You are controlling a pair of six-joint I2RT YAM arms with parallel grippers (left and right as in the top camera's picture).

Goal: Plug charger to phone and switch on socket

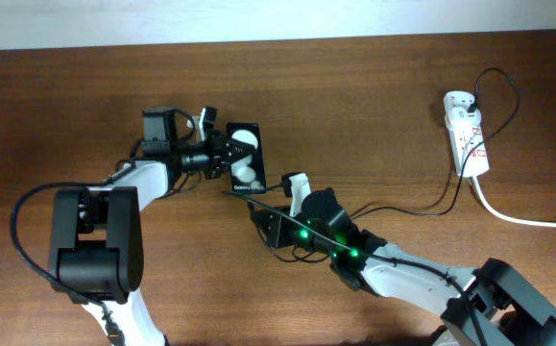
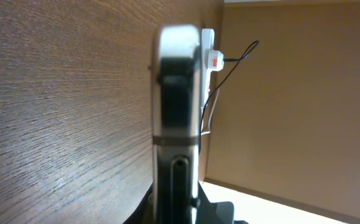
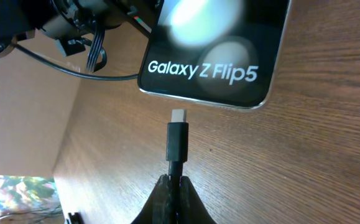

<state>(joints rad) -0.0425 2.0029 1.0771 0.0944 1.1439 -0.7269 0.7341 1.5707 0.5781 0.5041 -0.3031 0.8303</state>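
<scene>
The black phone [image 1: 246, 159] lies left of centre, its lettered end facing the right arm. My left gripper [image 1: 222, 154] is shut on the phone's left side; in the left wrist view the phone [image 2: 176, 93] stands edge-on between the jaws [image 2: 178, 202]. My right gripper [image 1: 263, 213] is shut on the charger. In the right wrist view the jaws [image 3: 176, 186] pinch the black cable just behind the connector [image 3: 178, 140], whose metal tip sits a short gap below the phone's bottom edge [image 3: 217, 56]. The white socket [image 1: 467, 133] lies at the far right, also seen in the left wrist view [image 2: 209, 59].
The black charger cable [image 1: 431, 210] runs from the socket across the table to the right arm. The thick white cord [image 1: 518, 216] leaves the socket toward the right edge. The table's back edge meets a light wall.
</scene>
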